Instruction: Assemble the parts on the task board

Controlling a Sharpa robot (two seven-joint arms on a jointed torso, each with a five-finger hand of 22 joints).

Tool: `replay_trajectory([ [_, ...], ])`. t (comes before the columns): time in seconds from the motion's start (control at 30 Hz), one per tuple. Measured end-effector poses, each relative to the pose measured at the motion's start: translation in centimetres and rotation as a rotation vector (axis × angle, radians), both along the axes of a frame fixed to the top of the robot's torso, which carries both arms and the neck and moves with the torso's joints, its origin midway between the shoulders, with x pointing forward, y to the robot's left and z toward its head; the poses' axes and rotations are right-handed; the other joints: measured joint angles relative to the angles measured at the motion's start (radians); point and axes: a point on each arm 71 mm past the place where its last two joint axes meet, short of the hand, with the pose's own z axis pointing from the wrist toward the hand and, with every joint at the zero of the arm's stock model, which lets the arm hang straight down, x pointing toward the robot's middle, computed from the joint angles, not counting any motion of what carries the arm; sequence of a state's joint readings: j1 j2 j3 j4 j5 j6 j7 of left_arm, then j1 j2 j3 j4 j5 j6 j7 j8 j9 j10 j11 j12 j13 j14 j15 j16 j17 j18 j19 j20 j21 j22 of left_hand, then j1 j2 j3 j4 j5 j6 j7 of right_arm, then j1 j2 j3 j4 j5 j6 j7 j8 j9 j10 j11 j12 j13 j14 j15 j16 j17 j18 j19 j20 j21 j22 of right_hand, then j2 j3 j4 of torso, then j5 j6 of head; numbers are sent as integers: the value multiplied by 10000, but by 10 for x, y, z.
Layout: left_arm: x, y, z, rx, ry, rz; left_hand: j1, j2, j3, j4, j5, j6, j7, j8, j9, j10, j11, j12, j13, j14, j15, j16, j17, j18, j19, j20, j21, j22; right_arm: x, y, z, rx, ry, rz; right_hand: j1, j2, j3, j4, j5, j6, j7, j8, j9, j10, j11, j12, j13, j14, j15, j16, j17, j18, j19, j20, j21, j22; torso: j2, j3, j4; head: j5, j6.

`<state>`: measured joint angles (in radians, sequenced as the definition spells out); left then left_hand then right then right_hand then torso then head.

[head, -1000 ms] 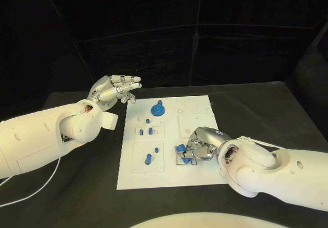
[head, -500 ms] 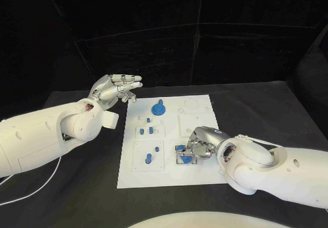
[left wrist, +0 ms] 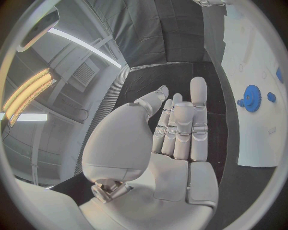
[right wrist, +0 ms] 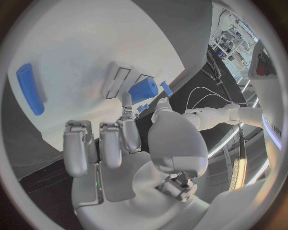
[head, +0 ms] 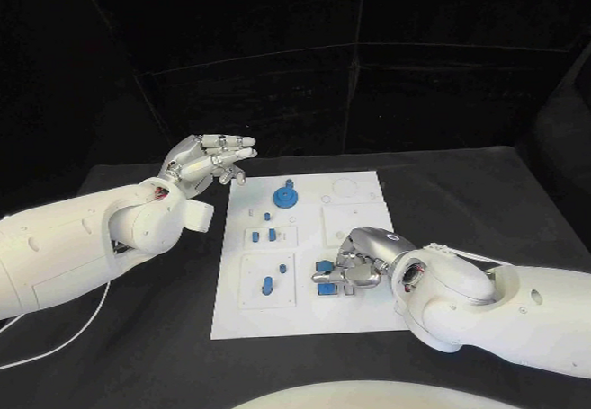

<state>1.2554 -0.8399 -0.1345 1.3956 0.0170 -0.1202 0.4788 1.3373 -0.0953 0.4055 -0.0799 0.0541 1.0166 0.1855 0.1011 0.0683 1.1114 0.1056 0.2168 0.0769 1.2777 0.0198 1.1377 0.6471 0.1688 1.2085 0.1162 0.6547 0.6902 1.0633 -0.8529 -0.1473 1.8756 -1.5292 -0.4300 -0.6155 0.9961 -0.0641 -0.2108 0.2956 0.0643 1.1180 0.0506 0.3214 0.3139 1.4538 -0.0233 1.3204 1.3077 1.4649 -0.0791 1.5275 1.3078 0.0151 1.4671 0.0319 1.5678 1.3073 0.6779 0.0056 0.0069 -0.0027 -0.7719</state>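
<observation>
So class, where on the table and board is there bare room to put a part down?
Black table beyond the right arm is bare, as is the task board near edge. Crowded: around the right hand and small blue parts by the gear.

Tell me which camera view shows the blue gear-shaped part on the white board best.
The head view: the round blue gear-shaped part lies unobstructed near the white task board's far end, seen from above with the parts around it. The left wrist view shows it too, bent near the circle's rim beyond the left hand.
</observation>
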Motion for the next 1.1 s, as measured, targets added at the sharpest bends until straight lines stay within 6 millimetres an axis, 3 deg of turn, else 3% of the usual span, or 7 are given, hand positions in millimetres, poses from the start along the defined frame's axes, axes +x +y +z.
replay_trajectory([
  [0.13, 0, 0, 0, 1, 3, -2, 0, 0, 0, 0, 0, 0, 0, 0, 0, 0, 0, 0, 0, 0, 0, 0, 0, 0, 0, 0, 0, 0, -2, 0, 2, 50, -59, 26, -4, -9, 256, -26, 78, 0, 0, 0, 73, 0, 0, 0, 0, 0, 0, 0, 0, 1, 0, 0, 0, 0, 0, 2, -6, 10, 8],
  [0.33, 0, 0, 0, 2, 6, -2, 0, 0, 0, 0, 0, 0, 0, 0, 0, 0, 0, 0, 0, 0, 0, 0, 0, 0, 0, 0, 0, 0, -6, -2, 5, 123, -80, 89, 702, 49, 409, -102, 444, 0, 0, 0, 194, 5, -5, 39, 0, 0, 0, 0, -1, 0, 0, 0, 0, 1, 3, 5, -7, 15, 1],
  [0.47, 0, 1, 0, 4, 8, 4, 0, 0, 0, 0, 0, 0, 0, 0, 0, 0, 0, 0, 0, 0, 0, 0, 0, 1, 0, 0, 0, 1, -8, -3, 6, 121, -80, 109, 1753, 131, 622, -484, 865, 0, 0, 0, 282, 40, -38, 77, -1, 0, 0, 0, -1, 0, 0, 0, 0, 0, 3, 3, -7, 19, -9],
  [0.63, 0, 1, 0, 5, 12, 0, 0, 0, -29, -30, 0, 0, 0, 0, 0, -36, 37, 49, -12, 0, 0, 0, -44, 1, 0, 0, 0, -16, -7, -4, 5, 78, -84, 108, 2475, 314, 727, -844, 897, 0, 0, -40, 356, 40, -38, 77, 1, 0, 1, 0, -2, 1, 0, 0, 0, 0, 3, 0, -7, 17, -11],
  [0.77, 0, 1, 0, 4, 16, -6, 0, 0, -29, -30, 0, 0, 0, 0, 0, -36, 37, 49, -12, 0, 0, 0, -44, 0, 0, 0, 0, -16, -5, -5, 4, 12, -87, 76, 2619, 460, 758, -932, 897, 1, 0, -40, 383, 39, -38, 77, 1, 0, 1, 0, -2, 1, 0, 0, 0, 0, 3, -1, 4, 7, -11],
  [1.1, 0, 2, 0, 12, 26, 8, 0, 0, -29, -29, 0, 0, 0, 0, 0, -36, 37, 49, -11, 0, 0, 0, -44, 0, 0, 0, 0, -15, -4, -6, 4, -87, -106, 113, 2914, 491, 740, -1158, 878, 0, 0, -81, 427, 39, -37, 107, 31, 1, 1, 0, -3, 0, 0, 0, 0, 0, 2, -7, 6, 36, -29],
])
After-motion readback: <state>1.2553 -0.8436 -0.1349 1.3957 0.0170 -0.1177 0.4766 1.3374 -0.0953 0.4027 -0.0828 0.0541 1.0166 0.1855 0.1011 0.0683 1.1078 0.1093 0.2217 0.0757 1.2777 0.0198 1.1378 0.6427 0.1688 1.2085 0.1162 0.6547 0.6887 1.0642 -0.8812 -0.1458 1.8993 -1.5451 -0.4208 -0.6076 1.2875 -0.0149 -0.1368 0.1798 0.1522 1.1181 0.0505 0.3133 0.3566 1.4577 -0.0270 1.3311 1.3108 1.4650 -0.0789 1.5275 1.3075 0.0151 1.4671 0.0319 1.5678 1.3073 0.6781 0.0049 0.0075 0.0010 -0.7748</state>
